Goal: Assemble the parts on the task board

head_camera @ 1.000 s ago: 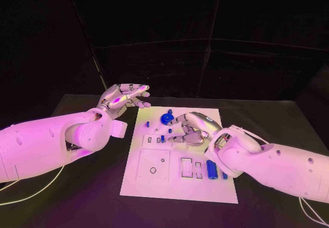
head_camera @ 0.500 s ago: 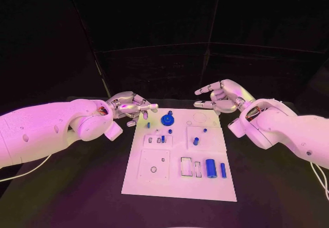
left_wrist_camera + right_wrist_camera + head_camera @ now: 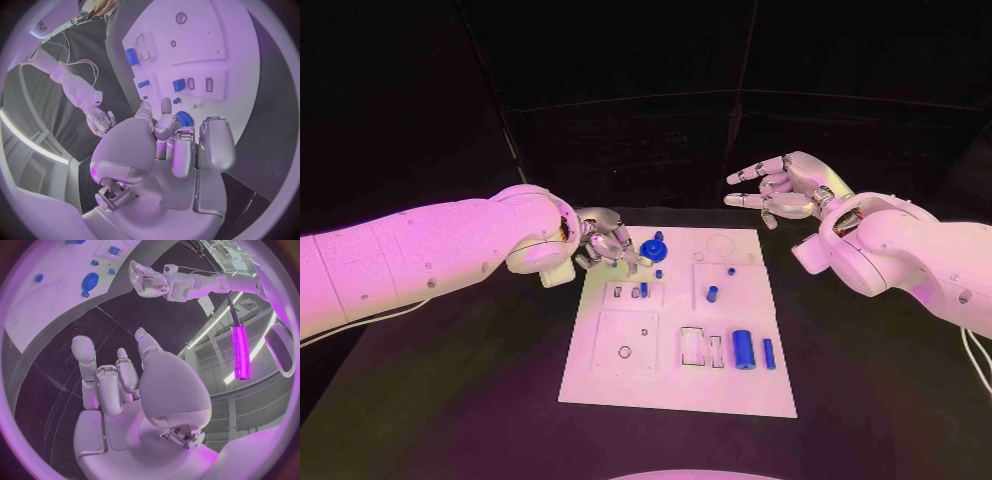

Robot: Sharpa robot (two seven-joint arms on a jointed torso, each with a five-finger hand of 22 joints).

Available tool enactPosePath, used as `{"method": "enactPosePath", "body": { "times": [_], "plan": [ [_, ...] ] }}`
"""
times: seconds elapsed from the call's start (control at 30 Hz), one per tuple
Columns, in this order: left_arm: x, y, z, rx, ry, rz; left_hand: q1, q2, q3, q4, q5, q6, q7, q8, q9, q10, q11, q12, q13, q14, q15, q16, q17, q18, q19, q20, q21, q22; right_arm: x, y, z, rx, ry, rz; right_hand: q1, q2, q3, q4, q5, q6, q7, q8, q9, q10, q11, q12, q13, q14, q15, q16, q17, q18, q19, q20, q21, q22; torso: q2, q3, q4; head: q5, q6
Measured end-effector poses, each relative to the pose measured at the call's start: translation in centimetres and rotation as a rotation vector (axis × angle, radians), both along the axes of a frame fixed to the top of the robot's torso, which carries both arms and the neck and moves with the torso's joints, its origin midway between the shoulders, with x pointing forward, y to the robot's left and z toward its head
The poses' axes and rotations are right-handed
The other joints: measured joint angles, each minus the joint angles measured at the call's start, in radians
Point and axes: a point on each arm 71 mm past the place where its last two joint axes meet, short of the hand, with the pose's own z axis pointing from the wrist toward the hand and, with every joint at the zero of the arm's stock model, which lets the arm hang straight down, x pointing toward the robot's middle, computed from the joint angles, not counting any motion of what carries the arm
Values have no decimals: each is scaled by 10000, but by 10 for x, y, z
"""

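Observation:
The white task board (image 3: 678, 375) lies in the middle of the table. Near its far edge stands a round blue part (image 3: 652, 250), with small blue pegs (image 3: 711, 294) further right. A blue cylinder (image 3: 744, 349) and a thin blue bar (image 3: 769, 353) lie near the board's right edge. My left hand (image 3: 606, 245) hovers at the far left corner, fingertips just beside the round blue part (image 3: 184, 119), holding nothing. My right hand (image 3: 783, 185) is raised beyond the far right corner, fingers spread and empty. The right wrist view shows the board (image 3: 37, 305) well away from that hand (image 3: 119, 380).
The black table (image 3: 877, 340) surrounds the board on all sides. Rectangular recesses (image 3: 694, 347) and a square plate with a hole (image 3: 625, 347) mark the board's near half. My left forearm (image 3: 430, 260) reaches over the table's left side.
My right hand has lifted off the middle of the board and drawn back up to the far right. My left hand has come in to the round blue part.

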Motion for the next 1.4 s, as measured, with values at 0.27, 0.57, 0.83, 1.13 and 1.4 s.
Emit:
{"method": "enactPosePath", "body": {
  "times": [0.27,0.57,0.83,1.13,1.4],
  "plan": [
    [8,-17,-4,1307,-273,-154,-172,-94,-539,262,0,-306,-5,408,543,-74,2,112,178,0,0,0,-1,0,0,0,153,253,3,-4,-1,-7,170,-173,0,0,-54,-2,85,70,-1,49,-1,2,-2,0,1,0,0,0,0,0,0,0,0,-3,-4,6,6,60,-28],
    [12,-30,-12,2266,-162,-127,-217,-118,-811,369,0,-470,-22,598,785,-110,-34,111,177,0,1,0,-1,2,0,0,153,253,4,-3,-2,-58,288,-246,0,0,-115,4,213,70,-1,62,-2,38,-37,0,-11,0,0,-55,0,-1,0,0,-40,-32,12,1,-7,85,-52],
    [17,-35,-17,2807,56,-55,-217,-118,-864,422,0,-540,-22,672,867,-145,2,111,176,-1,2,0,-2,3,0,0,153,252,5,-2,-3,-92,347,-285,0,0,-181,15,303,70,-1,86,-3,38,-37,0,-10,0,0,-55,7,-1,38,-38,-40,-46,22,-7,-8,110,-103],
    [19,-33,-23,3198,311,7,-217,-118,-891,395,0,-575,13,672,916,-145,2,111,139,-2,3,0,-2,3,0,1,153,251,6,-2,-3,-121,389,-335,0,0,-210,45,358,70,-1,86,-4,38,-37,0,-9,0,0,-55,7,-1,38,-37,-40,-45,23,-16,-12,106,-148],
    [18,-37,-25,3339,454,-138,-176,-78,-947,395,1,-645,13,721,995,-217,2,111,117,-2,3,0,-3,3,0,1,152,251,7,0,-4,-125,409,-327,0,0,-210,45,358,70,-1,86,-5,38,-36,0,-9,0,0,-55,6,-1,38,-37,-40,-45,23,-15,-4,98,-177]
  ]
}}
